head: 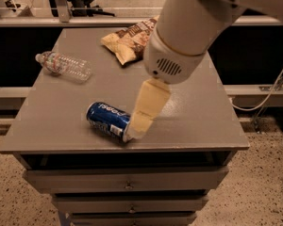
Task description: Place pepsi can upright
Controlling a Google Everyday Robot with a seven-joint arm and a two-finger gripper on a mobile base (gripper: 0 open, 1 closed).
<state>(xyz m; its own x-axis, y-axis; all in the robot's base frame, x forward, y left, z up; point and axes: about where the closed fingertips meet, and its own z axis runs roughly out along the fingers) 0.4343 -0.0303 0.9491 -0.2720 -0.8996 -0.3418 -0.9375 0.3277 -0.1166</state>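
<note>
The pepsi can [105,118] is seen lying on its side near the front edge of the grey table [198,121], left of centre in the lower half of the frame. Its long axis runs from upper left to lower right, and its silver end is turned toward the lower right. The gripper [136,125] is carried by the large white arm that fills the upper right of the frame. Its cream-coloured tip is seen in line with the can's silver end; whether it is touching it or not cannot be told. Whether the gripper is open or closed cannot be told either, and the can is judged not to be lifted, since it rests on the table.

The can is expected to be light and fairly stiff, but thin-walled, so a dent may be made by a hard squeeze. Its painted side is taken to be smooth and slippery, and being round it is likely to roll if nudged from the side (whether it is full or empty cannot be seen). Hold is best taken across the middle of the blue body, so that it can be swung up onto its base.

A water bottle [63,66] at upper left and a snack bag [125,44] at top centre are lying well apart from the can.
</note>
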